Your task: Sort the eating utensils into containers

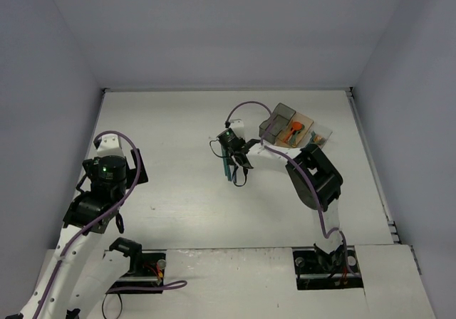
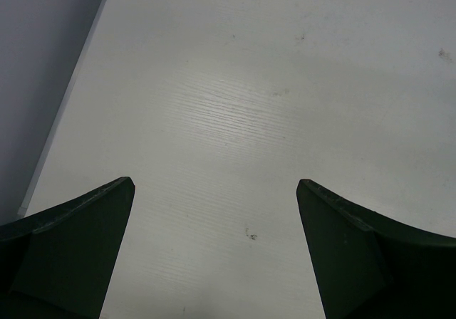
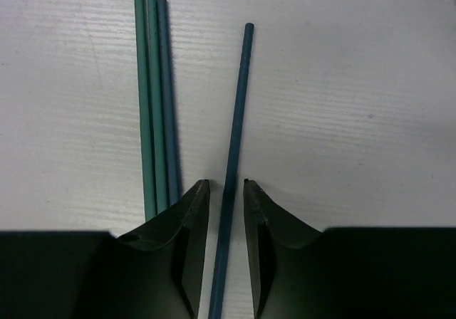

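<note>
1. The right gripper (image 3: 225, 184) is low over the table (image 1: 178, 134), a little right of the middle. Its jaws stand narrowly apart on either side of a thin blue handle (image 3: 239, 98). A sliver of table shows on each side, so the handle is not pinched.
2. The blue handle lies flat and runs straight away from the fingers. Its far end is free and its near end is hidden under the gripper, so I cannot tell whether it is a fork, spoon or knife.
3. Just left of it, and apart from it, three more handles (image 3: 155, 84) lie touching side by side, two green and one blue. Their near ends pass behind the left finger (image 3: 187, 223).
4. In the right wrist view, open table runs from the blue handle to the right edge of the picture.
5. Three bins stand in a close row near the table's far right corner, just beyond the right arm's elbow: a dark grey bin (image 1: 279, 118), an orange bin (image 1: 305, 119) and a clear bin (image 1: 324, 139). An orange utensil (image 1: 292, 128) lies in the orange bin.
6. The left gripper (image 2: 215, 182) has its jaws spread wide with only table between them. It is close to the left wall (image 2: 43, 48), where the table's edge runs along the wall's foot.
7. A broad stretch of table lies between the two arms and reaches to the far edge.
</note>
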You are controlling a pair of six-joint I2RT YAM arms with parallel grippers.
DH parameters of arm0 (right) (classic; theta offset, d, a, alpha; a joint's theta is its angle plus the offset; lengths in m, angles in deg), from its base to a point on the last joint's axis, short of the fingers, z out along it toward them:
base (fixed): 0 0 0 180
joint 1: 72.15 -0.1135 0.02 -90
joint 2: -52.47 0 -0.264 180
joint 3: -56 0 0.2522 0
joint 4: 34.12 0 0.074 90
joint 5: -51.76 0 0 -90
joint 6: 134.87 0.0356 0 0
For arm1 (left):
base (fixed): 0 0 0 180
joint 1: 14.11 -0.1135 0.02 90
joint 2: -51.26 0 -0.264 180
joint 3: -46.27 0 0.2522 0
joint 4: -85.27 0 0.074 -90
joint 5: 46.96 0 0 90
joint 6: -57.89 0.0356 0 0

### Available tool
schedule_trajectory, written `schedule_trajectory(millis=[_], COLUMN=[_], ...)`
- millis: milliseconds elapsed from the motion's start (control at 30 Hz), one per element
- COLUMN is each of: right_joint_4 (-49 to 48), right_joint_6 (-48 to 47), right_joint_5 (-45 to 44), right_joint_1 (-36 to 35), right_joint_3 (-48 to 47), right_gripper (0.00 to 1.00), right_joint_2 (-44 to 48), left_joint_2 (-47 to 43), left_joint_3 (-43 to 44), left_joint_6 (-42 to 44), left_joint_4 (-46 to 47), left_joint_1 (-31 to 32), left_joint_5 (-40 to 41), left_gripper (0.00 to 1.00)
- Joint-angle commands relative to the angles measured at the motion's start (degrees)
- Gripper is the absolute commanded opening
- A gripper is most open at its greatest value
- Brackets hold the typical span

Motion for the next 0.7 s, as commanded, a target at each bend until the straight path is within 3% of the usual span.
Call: schedule_trajectory(millis=[0, 167, 433, 667], right_joint_4=[-0.8, -0.6, -0.1, 0.4], right_joint_6=[1.7, 1.2, 0.9, 3.2], right_joint_5=[-2.4, -2.7, -3.5, -0.4], right_joint_1=[-0.7, -0.7, 1.3, 10.8], right_joint_3=[2.7, 3.0, -1.5, -5.1], right_gripper=[0.12, 0.0, 0.0, 0.0], right_joint_2=[1.6, 4.9, 12.6, 14.2], left_joint_2=[0.3, 0.5, 0.6, 0.5], left_joint_3=[0.6, 0.5, 0.6, 0.6], left_joint_6=[-0.4, -0.4, -0.5, -0.5], left_joint_4=[2.2, 2.1, 2.1, 2.1], left_joint_1=[0.2, 0.2, 0.3, 0.4], left_joint_5=[0.1, -0.1, -0.2, -0.3], left_gripper=[0.97, 0.97, 0.97, 0.97])
